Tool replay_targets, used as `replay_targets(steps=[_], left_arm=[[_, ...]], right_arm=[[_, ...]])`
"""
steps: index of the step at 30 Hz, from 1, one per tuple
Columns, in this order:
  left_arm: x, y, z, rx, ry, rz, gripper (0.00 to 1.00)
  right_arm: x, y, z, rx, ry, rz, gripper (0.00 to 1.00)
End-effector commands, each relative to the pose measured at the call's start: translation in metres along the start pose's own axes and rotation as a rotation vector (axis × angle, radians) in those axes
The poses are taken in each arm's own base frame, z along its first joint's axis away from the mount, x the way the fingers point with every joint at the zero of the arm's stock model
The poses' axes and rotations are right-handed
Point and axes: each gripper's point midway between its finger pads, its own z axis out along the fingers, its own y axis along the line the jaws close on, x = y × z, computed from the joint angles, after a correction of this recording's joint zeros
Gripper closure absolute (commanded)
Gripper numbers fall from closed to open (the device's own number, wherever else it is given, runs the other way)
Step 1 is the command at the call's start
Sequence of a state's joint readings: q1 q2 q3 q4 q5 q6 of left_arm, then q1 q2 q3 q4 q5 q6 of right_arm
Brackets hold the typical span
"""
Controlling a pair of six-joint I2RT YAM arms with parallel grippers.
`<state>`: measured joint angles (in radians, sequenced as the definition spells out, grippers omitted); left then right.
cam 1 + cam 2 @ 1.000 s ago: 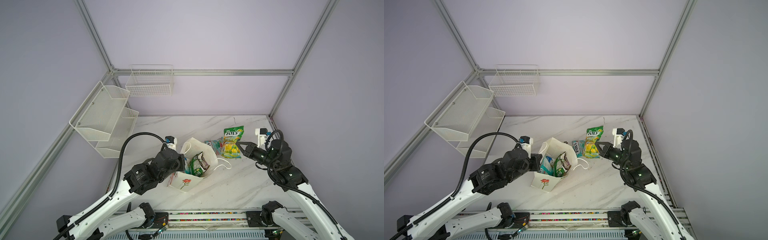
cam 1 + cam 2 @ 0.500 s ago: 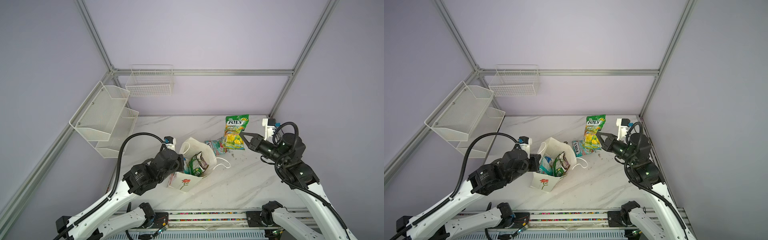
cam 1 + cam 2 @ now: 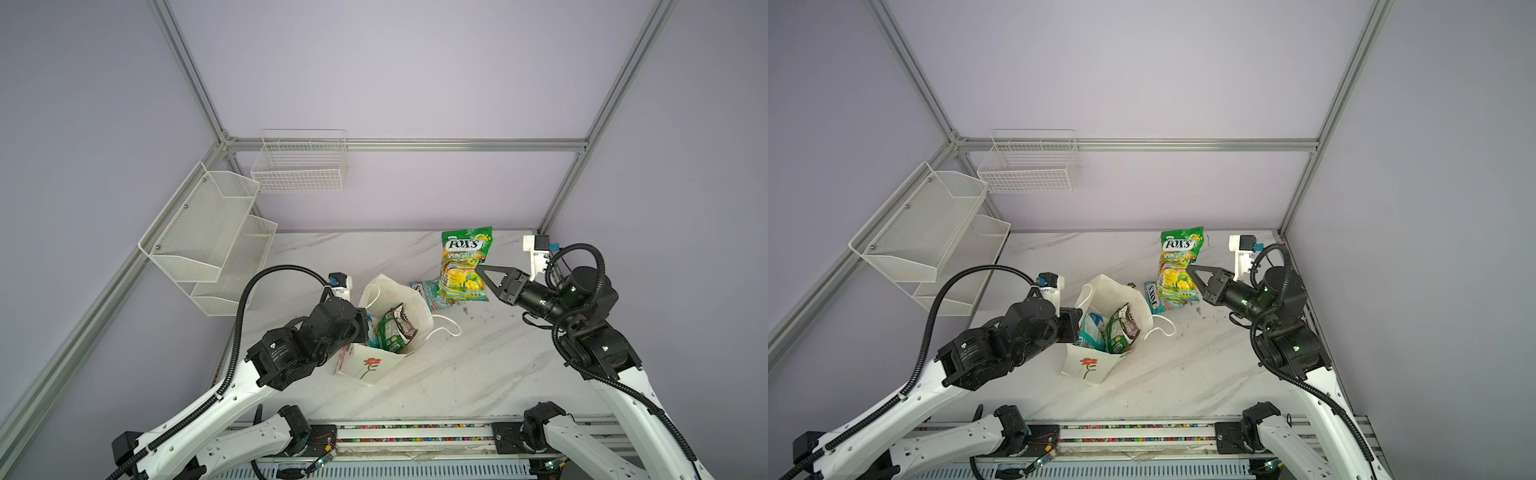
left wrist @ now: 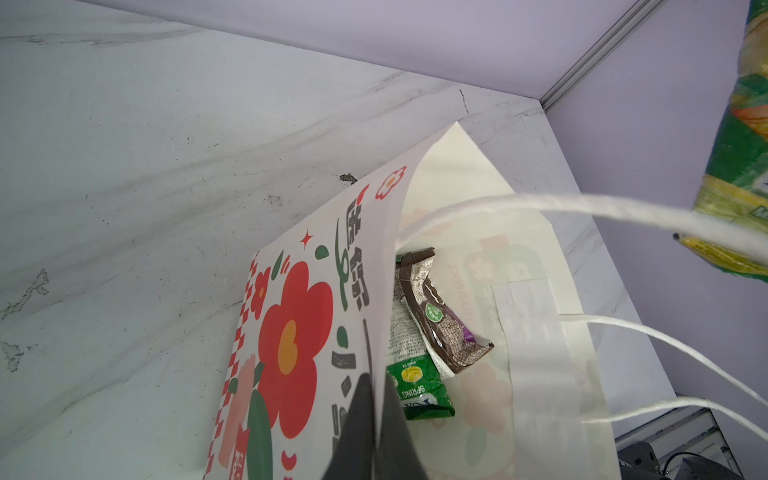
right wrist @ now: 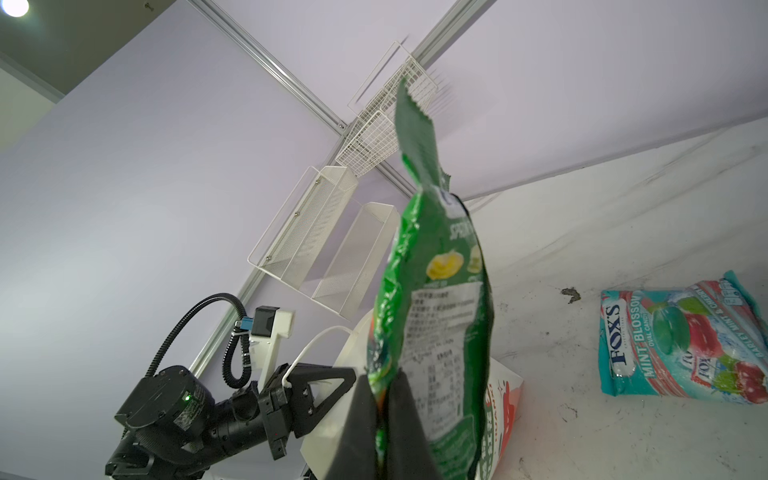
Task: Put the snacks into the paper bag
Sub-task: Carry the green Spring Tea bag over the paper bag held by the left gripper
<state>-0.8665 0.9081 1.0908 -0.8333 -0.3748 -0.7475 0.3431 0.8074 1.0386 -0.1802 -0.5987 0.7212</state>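
Note:
The cream paper bag (image 3: 370, 365) (image 3: 1086, 368) stands open at mid-table, with a red flower print on its front. My left gripper (image 3: 365, 328) (image 4: 376, 388) is shut on the bag's left wall at the rim. A green pouch (image 4: 419, 386), a brown packet (image 4: 440, 328) and a teal pouch (image 3: 1092, 332) stand inside. My right gripper (image 3: 478, 269) (image 5: 382, 384) is shut on the right edge of a green FOX'S pouch (image 3: 465, 257) (image 5: 436, 291), which hangs upright in the air right of the bag. A teal FOX'S pouch (image 3: 428, 291) (image 5: 681, 345) lies flat on the table beneath it.
White mesh shelves (image 3: 208, 232) hang on the left wall and a wire basket (image 3: 299, 166) on the back wall. The bag's white cord handle (image 3: 446, 328) trails onto the marble table to its right. A rail (image 3: 415, 436) runs along the front edge.
My right gripper has lifted the green FOX'S pouch off the table and tipped it upright, rising toward the back. The left gripper and the bag have stayed put.

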Motion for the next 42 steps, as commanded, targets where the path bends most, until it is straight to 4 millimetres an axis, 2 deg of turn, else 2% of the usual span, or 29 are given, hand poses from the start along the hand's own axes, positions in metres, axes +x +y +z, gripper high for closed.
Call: replay_targets(steps=[1, 14, 23, 33, 42], left_arm=[[-0.059, -0.025, -0.034, 0.103, -0.178, -0.079, 1.0], [-0.06, -0.028, -0.033, 0.109, -0.174, -0.084, 1.0], [-0.063, -0.03, -0.032, 0.106, -0.177, -0.08, 1.0], [-0.063, -0.03, -0.03, 0.104, -0.177, -0.081, 1.0], [-0.063, -0.029, -0.03, 0.099, -0.18, -0.08, 1.0]], right_arm=[[-0.013, 0.038, -0.01, -0.128, -0.04, -0.061, 1.0], [-0.008, 0.047, -0.012, -0.171, -0.013, -0.052, 1.0], [0.001, 0.043, -0.008, -0.171, 0.027, -0.03, 1.0], [0.015, 0.038, 0.004, -0.157, 0.085, -0.027, 1.0], [0.03, 0.043, 0.016, -0.163, 0.125, -0.03, 1.0]])
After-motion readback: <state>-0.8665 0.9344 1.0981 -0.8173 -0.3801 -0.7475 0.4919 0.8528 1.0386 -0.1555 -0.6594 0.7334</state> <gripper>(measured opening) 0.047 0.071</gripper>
